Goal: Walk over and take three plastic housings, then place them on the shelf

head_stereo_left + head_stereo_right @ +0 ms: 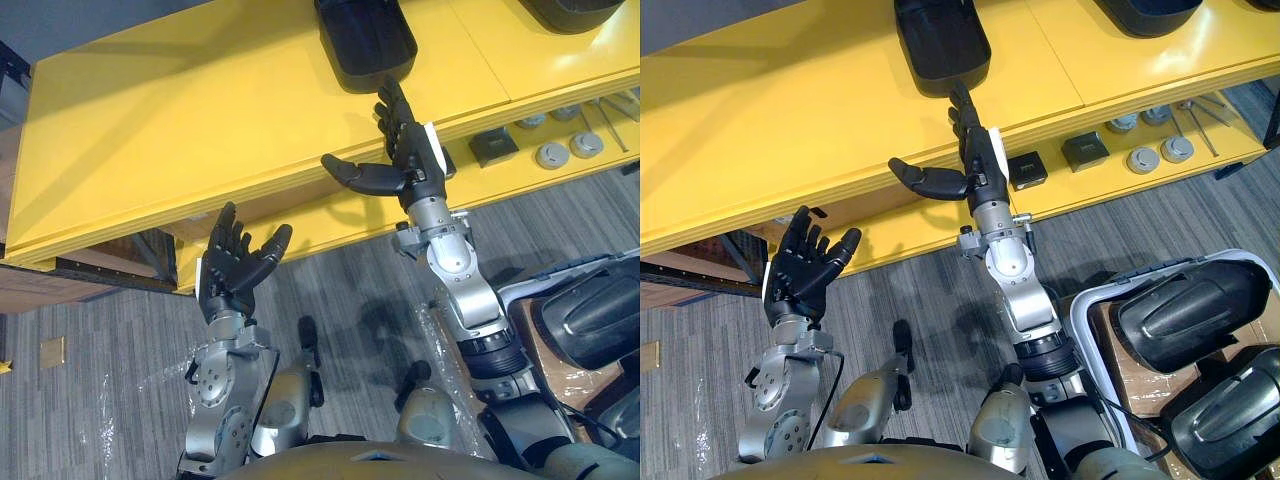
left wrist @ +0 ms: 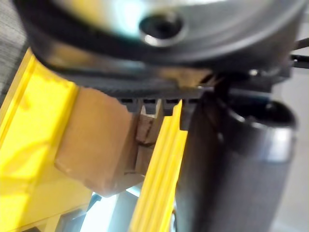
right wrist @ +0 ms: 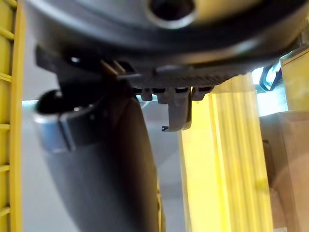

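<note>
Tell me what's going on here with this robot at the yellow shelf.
The robot stands at a yellow shelf. Its right hand reaches out open, straight fingers at the near end of a black plastic housing lying on the top board; it grips nothing. The left hand is open, palm inward, below the shelf edge. A second housing lies further right, and more housings sit in a white bin at the robot's right.

The black housing on the yellow shelf is cut off at the top edge — a second housing too; round parts underneath are too small to identify.
</note>
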`<state>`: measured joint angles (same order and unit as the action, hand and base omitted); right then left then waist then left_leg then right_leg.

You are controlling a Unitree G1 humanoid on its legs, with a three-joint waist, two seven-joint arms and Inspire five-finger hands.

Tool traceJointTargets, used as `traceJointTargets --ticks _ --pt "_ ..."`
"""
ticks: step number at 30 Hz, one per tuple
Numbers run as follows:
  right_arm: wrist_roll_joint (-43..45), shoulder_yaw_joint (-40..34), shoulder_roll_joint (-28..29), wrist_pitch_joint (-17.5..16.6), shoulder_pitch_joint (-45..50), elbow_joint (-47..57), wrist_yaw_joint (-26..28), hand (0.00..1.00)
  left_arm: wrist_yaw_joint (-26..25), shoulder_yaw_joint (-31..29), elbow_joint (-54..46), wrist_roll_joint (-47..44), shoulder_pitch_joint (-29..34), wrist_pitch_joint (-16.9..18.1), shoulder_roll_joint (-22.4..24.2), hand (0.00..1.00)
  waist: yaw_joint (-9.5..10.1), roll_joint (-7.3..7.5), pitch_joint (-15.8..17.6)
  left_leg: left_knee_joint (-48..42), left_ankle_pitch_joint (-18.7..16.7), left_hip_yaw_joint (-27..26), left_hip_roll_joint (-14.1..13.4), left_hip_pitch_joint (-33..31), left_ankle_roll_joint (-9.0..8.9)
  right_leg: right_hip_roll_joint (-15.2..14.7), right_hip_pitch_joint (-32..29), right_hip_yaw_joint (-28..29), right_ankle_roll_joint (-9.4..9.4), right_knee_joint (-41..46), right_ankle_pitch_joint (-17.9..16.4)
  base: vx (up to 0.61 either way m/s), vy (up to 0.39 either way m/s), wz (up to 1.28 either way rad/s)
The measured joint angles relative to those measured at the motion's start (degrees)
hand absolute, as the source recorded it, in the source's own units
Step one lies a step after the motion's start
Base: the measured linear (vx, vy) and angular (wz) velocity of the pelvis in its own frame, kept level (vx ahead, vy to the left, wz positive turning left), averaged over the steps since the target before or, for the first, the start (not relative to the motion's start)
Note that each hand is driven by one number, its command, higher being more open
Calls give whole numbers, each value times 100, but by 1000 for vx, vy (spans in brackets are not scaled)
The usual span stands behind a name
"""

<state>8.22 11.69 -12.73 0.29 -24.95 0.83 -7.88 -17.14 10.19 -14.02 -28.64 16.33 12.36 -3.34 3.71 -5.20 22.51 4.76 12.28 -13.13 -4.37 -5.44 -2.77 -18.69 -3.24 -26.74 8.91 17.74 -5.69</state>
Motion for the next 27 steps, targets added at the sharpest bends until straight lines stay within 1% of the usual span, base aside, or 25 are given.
traceJointTargets --ticks 2,4,7,11,16,19,21,23,27 --pt "-10 -9 -56 -71 -274 -348 -72 100 35 7 2 0 2 -17 1 100 4 -1 0 0 18 43 6 0 10 -8 32 -51 -1 4 -2 -28 -24 10" --pt "-16 -121 -94 -128 -519 -644 -182 100 64 6 2 0 -1 -17 1 100 65 -3 -1 0 33 92 13 -2 10 -18 46 -87 -2 14 -4 -31 -21 7" --pt "-15 -221 -103 -214 -621 -726 -265 100 95 0 2 0 24 -17 0 100 89 -4 -2 0 37 112 29 -5 13 -34 61 -116 0 20 -5 -21 -19 6" --pt "-15 -225 -115 -216 -879 -733 -288 100 126 8 4 0 206 -17 3 100 77 -9 -5 0 47 151 71 -5 26 -82 63 -130 4 28 -8 -8 -11 2" --pt "-117 -277 -117 -139 -1090 -848 -420 100 168 7 5 0 213 -17 3 100 88 -12 -7 0 62 180 106 -5 45 -118 73 -147 9 44 -5 -12 -15 2" --pt "-115 -323 -129 55 -1263 -1258 -443 100 194 12 8 0 206 -17 4 100 93 -25 -15 1 79 206 115 -4 51 -127 78 -154 9 69 -5 -25 -27 4" --pt "-115 -328 -169 66 -1323 -1460 -439 100 203 10 12 0 212 -17 4 100 95 -39 -21 1 89 226 122 -4 47 -140 76 -165 6 108 -8 -27 -34 3" --pt "-116 -326 -263 74 -1480 -1830 -432 100 231 21 19 -1 210 -17 7 100 100 -69 -24 1 102 242 125 -4 42 -150 78 -180 5 117 -9 -36 -26 4" --pt "-111 -332 -411 61 -1853 -2388 -415 100 251 26 23 -1 207 -17 12 100 102 -173 -59 3 87 270 131 -7 15 -168 90 -218 1 139 -13 -42 -20 3"
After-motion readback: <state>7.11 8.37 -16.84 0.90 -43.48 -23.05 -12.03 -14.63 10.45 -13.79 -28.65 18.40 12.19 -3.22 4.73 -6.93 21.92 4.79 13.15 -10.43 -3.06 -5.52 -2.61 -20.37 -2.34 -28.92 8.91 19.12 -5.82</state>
